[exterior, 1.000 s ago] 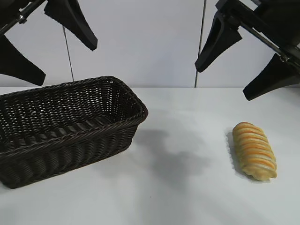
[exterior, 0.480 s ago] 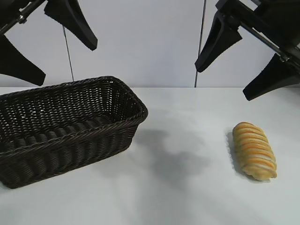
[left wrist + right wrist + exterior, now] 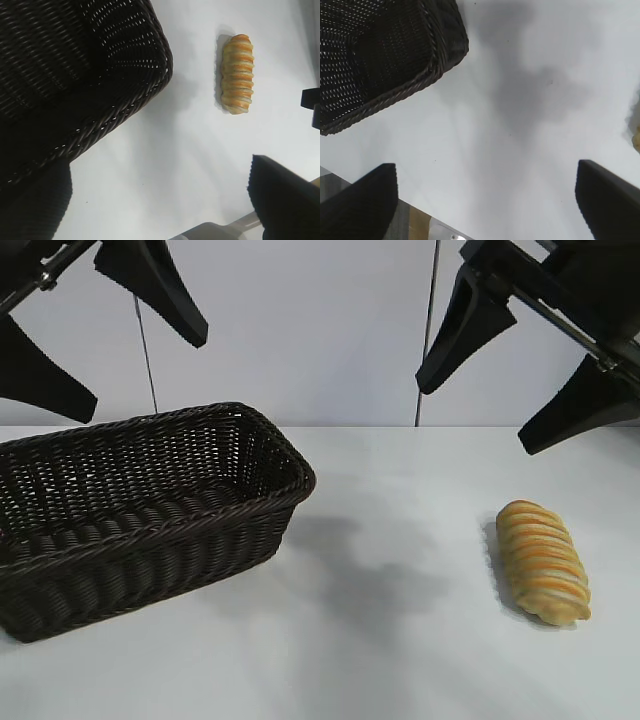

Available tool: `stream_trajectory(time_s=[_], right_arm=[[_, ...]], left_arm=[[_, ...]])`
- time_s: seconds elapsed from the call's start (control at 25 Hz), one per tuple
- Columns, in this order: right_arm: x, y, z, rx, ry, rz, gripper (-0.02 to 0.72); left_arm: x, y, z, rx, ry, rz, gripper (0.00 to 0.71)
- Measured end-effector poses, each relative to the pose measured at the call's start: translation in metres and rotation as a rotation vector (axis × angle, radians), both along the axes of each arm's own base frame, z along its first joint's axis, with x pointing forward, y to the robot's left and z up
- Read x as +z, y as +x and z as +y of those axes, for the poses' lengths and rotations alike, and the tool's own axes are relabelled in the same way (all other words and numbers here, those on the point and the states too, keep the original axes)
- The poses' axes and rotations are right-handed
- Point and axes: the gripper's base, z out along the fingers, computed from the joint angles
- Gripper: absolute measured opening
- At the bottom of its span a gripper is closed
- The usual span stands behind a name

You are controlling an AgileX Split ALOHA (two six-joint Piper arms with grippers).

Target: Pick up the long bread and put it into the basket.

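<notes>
bread on the surface, basket empty, both arms raised

bread is what you should look at first: the long bread point(image 3: 543, 561) lies on the white surface point(image 3: 400, 640) at the exterior view's right, well apart from the basket point(image 3: 140, 525), which sits at the left with nothing inside it; your left gripper point(image 3: 95, 335) hangs high above the basket, its two dark fingers point(image 3: 160, 285) spread wide with nothing between them; your right gripper point(image 3: 520, 370) hangs high above the bread, its fingers point(image 3: 460, 330) likewise wide apart and holding nothing; neither gripper touches the bread or the basket; in the left wrist view you see the bread lying just past the basket's rounded corner; in the right wrist view only an edge of the bread shows.
</notes>
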Motion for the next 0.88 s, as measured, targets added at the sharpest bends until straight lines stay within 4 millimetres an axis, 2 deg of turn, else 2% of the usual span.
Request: stream_trajectory(time_s=[0.4,0.88], right_arm=[[0.0,0.0,0.0,-0.003,0.001,0.002,0.684],[-0.001,-0.003,0.0,0.013,0.002,0.027,0.684]], left_arm=[[-0.004,0.002,0.007,0.03,0.09,-0.012,0.689],[-0.017,-0.001,0.04,0.186,0.432,0.085,0.689]])
